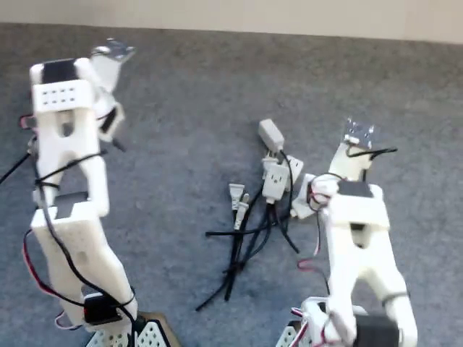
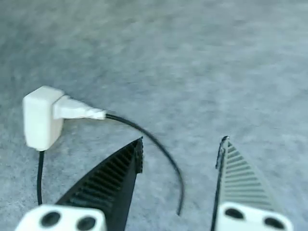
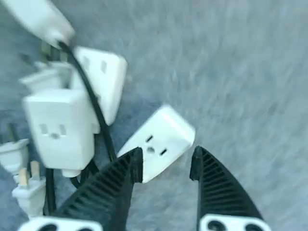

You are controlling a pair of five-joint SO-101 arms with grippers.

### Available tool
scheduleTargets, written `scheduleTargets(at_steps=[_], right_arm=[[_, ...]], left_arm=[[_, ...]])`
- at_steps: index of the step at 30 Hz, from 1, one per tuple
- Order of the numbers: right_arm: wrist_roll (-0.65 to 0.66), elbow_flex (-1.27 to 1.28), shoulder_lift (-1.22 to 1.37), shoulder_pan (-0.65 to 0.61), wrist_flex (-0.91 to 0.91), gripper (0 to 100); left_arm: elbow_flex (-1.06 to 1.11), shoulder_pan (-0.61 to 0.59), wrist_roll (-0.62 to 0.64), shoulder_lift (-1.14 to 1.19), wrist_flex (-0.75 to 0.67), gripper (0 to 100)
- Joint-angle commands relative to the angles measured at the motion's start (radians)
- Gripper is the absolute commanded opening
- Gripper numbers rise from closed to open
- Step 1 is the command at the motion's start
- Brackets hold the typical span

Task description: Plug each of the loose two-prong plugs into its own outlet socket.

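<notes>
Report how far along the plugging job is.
Done, it seems: one plug sits in an outlet block. In hand: nothing. The right gripper is open over a free outlet socket, and the left gripper is open over the carpet. Left to do: three loose plugs lie beside the sockets, prongs bare.
</notes>
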Motion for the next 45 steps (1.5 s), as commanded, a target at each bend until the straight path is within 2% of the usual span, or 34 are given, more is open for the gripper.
scheduleTargets(at_steps=[1, 7, 15, 20, 23, 27, 30, 31, 33, 34, 37, 45], right_arm=[[-0.176, -0.071, 0.116, -0.018, -0.015, 16.6], [-0.230, -0.147, 0.216, -0.018, -0.021, 16.6], [-0.230, -0.285, 0.418, -0.022, -0.021, 16.6], [-0.216, -0.340, 0.529, -0.108, -0.013, 16.6], [-0.130, -0.340, 0.529, -0.151, 0.005, 16.6], [-0.075, -0.341, 0.519, -0.154, 0.067, 16.6], [0.015, -0.337, 0.518, -0.151, 0.079, 16.0], [0.032, -0.338, 0.516, -0.150, 0.079, 13.2], [0.038, -0.346, 0.515, -0.137, 0.082, 1.5], [0.038, -0.363, 0.510, -0.127, 0.093, 0.0], [0.043, -0.453, 0.466, -0.088, 0.193, 0.3], [0.233, -0.863, 0.179, -0.099, 0.461, 0.6]], left_arm=[[0.116, -0.068, -0.068, -0.064, -0.172, 25], [0.234, -0.073, -0.092, -0.064, -0.232, 25], [0.239, -0.097, -0.092, -0.073, -0.232, 25], [0.239, -0.107, -0.092, -0.071, -0.230, 25], [0.239, -0.107, -0.092, -0.073, -0.227, 25], [0.239, -0.122, -0.092, -0.073, -0.229, 25], [0.239, -0.131, -0.092, -0.073, -0.230, 25], [0.239, -0.137, -0.092, -0.073, -0.229, 25], [0.239, -0.145, -0.092, -0.073, -0.229, 25], [0.239, -0.156, -0.092, -0.073, -0.229, 25], [0.237, -0.186, -0.095, -0.073, -0.233, 25], [0.122, -0.295, -0.129, -0.067, -0.227, 25]])
